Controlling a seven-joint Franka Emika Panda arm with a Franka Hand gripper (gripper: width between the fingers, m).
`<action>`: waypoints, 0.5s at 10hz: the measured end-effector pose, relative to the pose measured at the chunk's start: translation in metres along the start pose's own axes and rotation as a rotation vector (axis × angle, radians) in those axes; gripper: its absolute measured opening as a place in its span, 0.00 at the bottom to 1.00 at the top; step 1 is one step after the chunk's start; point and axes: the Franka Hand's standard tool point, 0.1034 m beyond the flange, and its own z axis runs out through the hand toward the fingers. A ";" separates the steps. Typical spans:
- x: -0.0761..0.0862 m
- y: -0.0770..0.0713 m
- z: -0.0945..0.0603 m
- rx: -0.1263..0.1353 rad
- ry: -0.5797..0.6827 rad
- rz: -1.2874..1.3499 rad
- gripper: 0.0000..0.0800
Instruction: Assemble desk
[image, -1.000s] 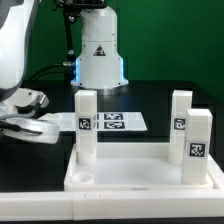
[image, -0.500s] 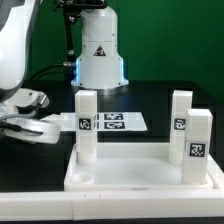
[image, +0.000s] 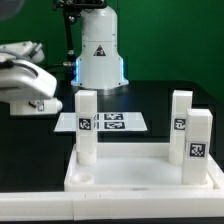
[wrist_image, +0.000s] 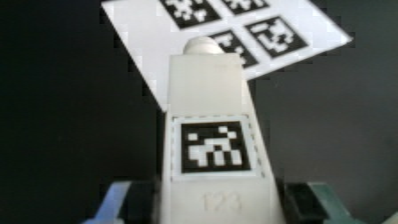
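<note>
The white desk panel (image: 140, 181) lies at the front with three tagged legs standing in it: one on the exterior view's left (image: 87, 125) and two on its right (image: 181, 117) (image: 199, 146). A round hole (image: 85, 179) in the near left corner is open. My gripper (image: 42, 103) hangs above the table at the exterior view's left. In the wrist view my gripper (wrist_image: 214, 206) is shut on a fourth white leg (wrist_image: 210, 100), with one finger (wrist_image: 125, 202) pressed to each side. The leg's tag (wrist_image: 214, 148) faces the camera. The exterior view shows this leg under my hand.
The marker board (image: 110, 122) lies flat on the black table behind the panel, also seen as the marker board (wrist_image: 231, 28) beyond the held leg's tip. The arm's white base (image: 100, 55) stands at the back centre before a green backdrop.
The jaws have come together on the leg at the table's left. My hand has since risen from the table surface, taking the leg up with it.
</note>
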 end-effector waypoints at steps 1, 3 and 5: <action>0.002 -0.002 -0.004 -0.005 0.053 -0.005 0.36; 0.002 -0.022 -0.054 -0.020 0.183 -0.087 0.36; 0.007 -0.046 -0.109 -0.039 0.347 -0.163 0.36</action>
